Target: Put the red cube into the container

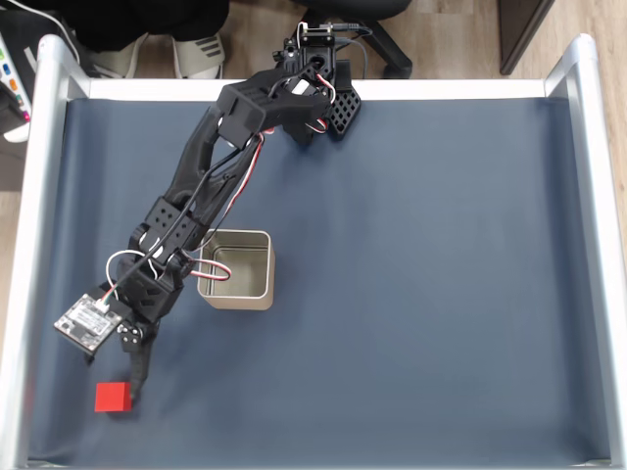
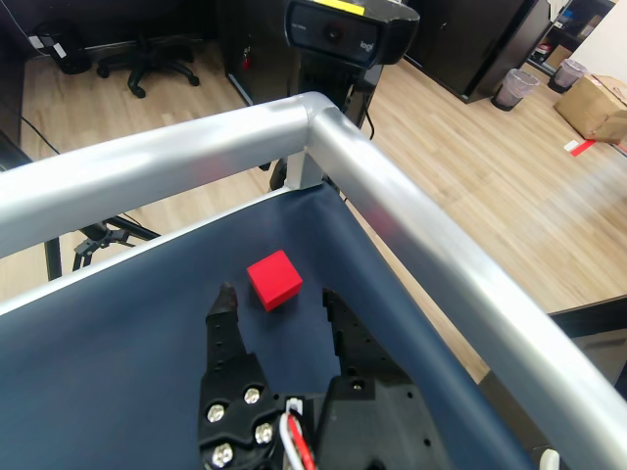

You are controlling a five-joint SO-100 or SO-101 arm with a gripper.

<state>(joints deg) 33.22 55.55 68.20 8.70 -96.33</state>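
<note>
Red cube on dark blue tabletop, near lower-left corner in fixed view, well apart from container. Gripper low over tabletop, jaws spread open, nothing held; in wrist view cube sits just beyond fingertips, between them. Container upright near arm's forearm. Silver rail borders tabletop.

A dark blue mat inside a silver rail frame; webcam (at the corner), wooden floor.
</note>
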